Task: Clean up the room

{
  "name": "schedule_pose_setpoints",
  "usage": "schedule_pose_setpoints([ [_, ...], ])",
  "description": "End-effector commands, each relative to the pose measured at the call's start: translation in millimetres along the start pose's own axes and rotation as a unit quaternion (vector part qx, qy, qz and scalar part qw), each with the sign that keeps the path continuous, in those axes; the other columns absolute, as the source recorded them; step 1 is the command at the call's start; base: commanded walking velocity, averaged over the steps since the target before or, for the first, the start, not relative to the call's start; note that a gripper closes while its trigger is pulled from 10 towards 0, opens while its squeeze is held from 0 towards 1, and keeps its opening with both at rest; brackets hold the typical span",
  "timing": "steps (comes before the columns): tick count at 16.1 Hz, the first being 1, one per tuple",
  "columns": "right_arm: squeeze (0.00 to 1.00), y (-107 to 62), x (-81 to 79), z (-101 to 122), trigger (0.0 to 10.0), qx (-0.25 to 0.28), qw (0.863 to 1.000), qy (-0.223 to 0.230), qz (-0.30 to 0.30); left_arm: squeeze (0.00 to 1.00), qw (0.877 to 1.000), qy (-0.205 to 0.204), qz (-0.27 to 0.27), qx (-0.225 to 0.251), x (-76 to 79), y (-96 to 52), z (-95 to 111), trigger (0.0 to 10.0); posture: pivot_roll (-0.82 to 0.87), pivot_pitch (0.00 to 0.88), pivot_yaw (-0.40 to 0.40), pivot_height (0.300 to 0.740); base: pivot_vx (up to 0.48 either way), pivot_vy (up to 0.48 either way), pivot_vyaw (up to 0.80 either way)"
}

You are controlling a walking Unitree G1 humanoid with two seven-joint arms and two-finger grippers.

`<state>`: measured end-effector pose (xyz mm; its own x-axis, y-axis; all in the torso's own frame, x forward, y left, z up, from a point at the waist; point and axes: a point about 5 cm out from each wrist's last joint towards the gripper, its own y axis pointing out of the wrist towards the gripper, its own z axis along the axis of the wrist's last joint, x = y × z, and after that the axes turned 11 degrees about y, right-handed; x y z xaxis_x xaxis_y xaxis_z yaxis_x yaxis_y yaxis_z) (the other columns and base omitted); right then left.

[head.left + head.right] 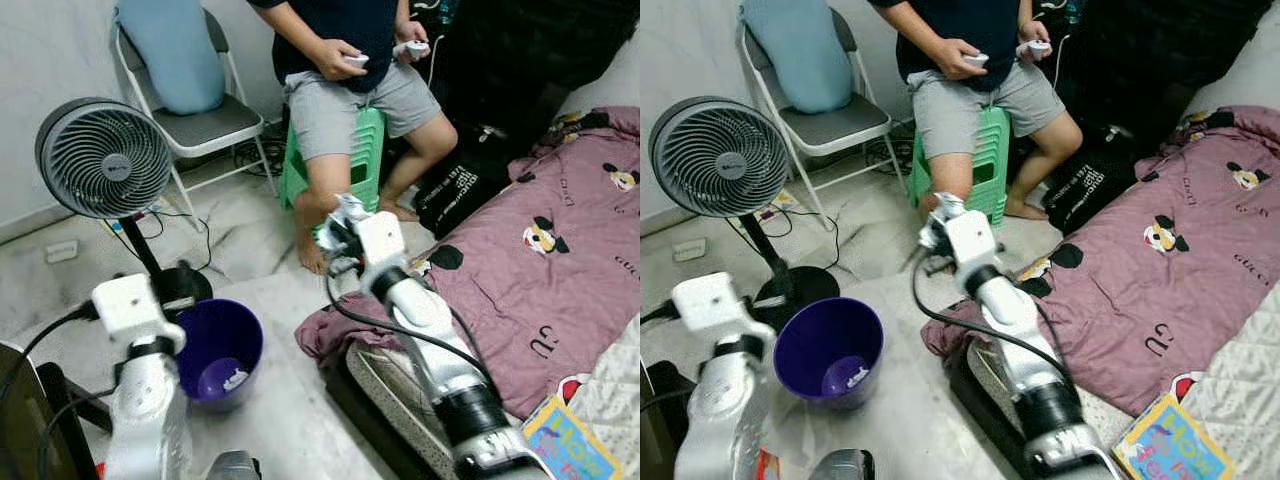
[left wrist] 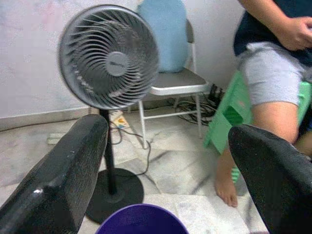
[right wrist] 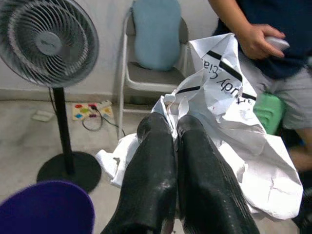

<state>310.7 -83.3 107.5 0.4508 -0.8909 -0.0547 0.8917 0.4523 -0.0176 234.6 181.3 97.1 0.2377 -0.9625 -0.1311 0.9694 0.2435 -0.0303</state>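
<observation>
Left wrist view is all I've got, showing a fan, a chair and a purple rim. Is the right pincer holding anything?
Observer: Yes, the right pincer is shut on a crumpled white paper with black print.
Operator: And what's that purple rim?
Observer: A purple bin on the floor beside the fan's base, with a small white scrap at its bottom.
Operator: Where's the right arm relative to it?
Observer: To the bin's right, raised over the edge of a pink mattress cover.

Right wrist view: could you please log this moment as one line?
right tool: shut on crumpled paper | left tool: open, near purple bin | paper not yet binned
</observation>
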Motion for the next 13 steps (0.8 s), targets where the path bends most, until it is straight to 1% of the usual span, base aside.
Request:
schedule_pose_setpoints([
  [1,0.0,-1.6,5.5,6,10.0,0.012,1.0,0.005,-0.01,0.0,1.0,0.004,-0.013,-0.009,4.3,1.0,-3,10.0,-0.03,0.0,-0.006,0.74,0.0,0.0,0.0],
  [4,0.0,2.3,7.5,9,10.0,0.018,1.0,-0.001,-0.008,0.0,1.0,-0.004,-0.014,-0.01,7.1,1.3,-3,10.0,-0.03,0.0,-0.026,0.74,0.0,0.0,0.0],
  [6,0.0,5.8,9.1,16,10.0,0.031,0.999,0.005,-0.015,0.0,1.0,-0.011,-0.019,-0.014,10.3,0.9,-5,10.0,-0.04,0.0,-0.029,0.74,0.0,0.0,0.0],
  [8,0.0,0.9,17.5,16,10.0,0.032,0.999,0.011,-0.042,0.0,0.999,-0.011,-0.04,-0.01,18.2,6.3,-5,10.0,-0.06,0.0,-0.008,0.74,0.0,0.0,0.0],
  [10,0.0,-4.9,23.9,15,10.0,0.035,0.997,0.013,-0.062,0.0,0.998,-0.01,-0.064,-0.006,25.3,13.1,-2,10.0,-0.1,0.0,0.029,0.74,0.0,0.0,0.0],
  [13,0.0,-10.7,29.0,14,10.0,0.039,0.996,0.011,-0.077,0.0,0.996,-0.009,-0.092,-0.003,35.1,18.6,-1,10.0,-0.13,0.0,0.058,0.74,0.0,0.0,0.0],
])
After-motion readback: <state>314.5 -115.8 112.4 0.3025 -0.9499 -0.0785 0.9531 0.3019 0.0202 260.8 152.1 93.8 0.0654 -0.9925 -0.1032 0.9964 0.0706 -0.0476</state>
